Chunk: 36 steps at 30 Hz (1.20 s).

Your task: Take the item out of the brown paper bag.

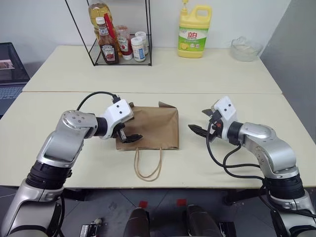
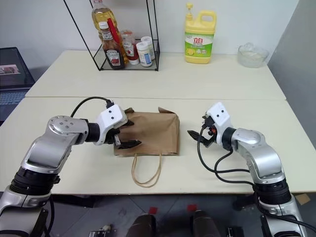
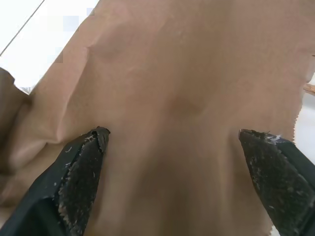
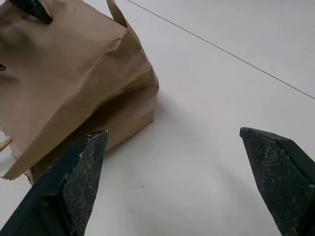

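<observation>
Both grippers wide open, empty: left gripper (image 1: 129, 137) over brown paper bag (image 1: 155, 127) lying flat mid-table, right gripper (image 1: 201, 129) just beside it. Approach step; item unseen, prob inside; next pin bag, open mouth

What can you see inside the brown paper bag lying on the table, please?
Nothing of its contents shows. The brown paper bag lies flat on the table, its paper covering whatever is inside. One cord handle trails toward the table's near edge. No bottle is visible in the bag.
</observation>
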Available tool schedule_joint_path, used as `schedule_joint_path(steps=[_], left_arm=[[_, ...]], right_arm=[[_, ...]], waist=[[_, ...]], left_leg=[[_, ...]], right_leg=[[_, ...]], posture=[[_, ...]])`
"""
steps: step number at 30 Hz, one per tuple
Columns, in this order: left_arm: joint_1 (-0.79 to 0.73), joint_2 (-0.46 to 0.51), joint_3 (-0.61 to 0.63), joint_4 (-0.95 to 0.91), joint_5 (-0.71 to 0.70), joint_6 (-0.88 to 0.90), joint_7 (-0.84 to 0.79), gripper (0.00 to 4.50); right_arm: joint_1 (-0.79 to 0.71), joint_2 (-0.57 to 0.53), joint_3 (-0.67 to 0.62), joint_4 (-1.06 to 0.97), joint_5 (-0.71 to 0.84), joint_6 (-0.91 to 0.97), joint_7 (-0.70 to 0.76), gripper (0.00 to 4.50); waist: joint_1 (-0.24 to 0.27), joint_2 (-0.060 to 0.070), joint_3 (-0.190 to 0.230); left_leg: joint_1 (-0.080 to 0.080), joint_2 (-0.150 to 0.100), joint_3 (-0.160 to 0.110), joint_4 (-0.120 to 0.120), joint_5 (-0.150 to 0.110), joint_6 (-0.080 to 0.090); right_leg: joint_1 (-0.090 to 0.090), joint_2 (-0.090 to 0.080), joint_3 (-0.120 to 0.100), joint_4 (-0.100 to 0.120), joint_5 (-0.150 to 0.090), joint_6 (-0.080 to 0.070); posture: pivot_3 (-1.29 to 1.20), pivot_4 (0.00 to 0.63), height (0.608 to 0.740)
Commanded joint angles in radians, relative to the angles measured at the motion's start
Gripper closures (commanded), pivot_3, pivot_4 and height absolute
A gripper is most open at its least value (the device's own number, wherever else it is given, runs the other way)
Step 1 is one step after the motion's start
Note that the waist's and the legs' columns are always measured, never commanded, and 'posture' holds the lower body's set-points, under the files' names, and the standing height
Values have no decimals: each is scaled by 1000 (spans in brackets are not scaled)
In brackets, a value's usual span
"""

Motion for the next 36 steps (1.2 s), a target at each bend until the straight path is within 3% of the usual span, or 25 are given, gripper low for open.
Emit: schedule_joint_path(steps=[1, 15, 19, 28, 36], left_arm=[[18, 9, 18, -39, -22, 3, 12, 0], [0, 183, 41, -54, -97, -342, -244, 0], [68, 209, 14, -75, -77, -505, -308, 0], [145, 130, -42, -12, 1, -692, -249, 0], [183, 99, -70, 28, 48, -793, -233, 0]], right_arm=[[7, -8, -16, -19, 11, -19, -6, 15], [123, -124, -40, -91, 81, -87, 123, 15], [181, -177, -35, -135, 121, -105, 193, 15], [301, -269, 11, -266, 178, -152, 316, 15], [316, -251, 77, -260, 145, -208, 299, 15]], waist=[[0, 0, 0], [1, 0, 0], [2, 0, 0], [7, 0, 0], [7, -1, 0]], left_leg=[[0, 0, 0, 0, 0, 0], [0, 0, 0, 0, 0, 0], [0, 0, 1, -1, 0, 0], [0, 1, 0, 0, 0, 0], [0, 1, 0, 0, 0, 0]], right_leg=[[0, 0, 0, 0, 0, 0], [0, 0, 0, -1, 0, 0], [0, 0, 0, -1, 0, 0], [0, 1, 0, -1, 0, 0], [1, 1, 0, -1, 0, 0]], posture=[[0, 150, 740], [0, 150, 740], [0, 150, 740], [0, 150, 740], [0, 150, 740]])
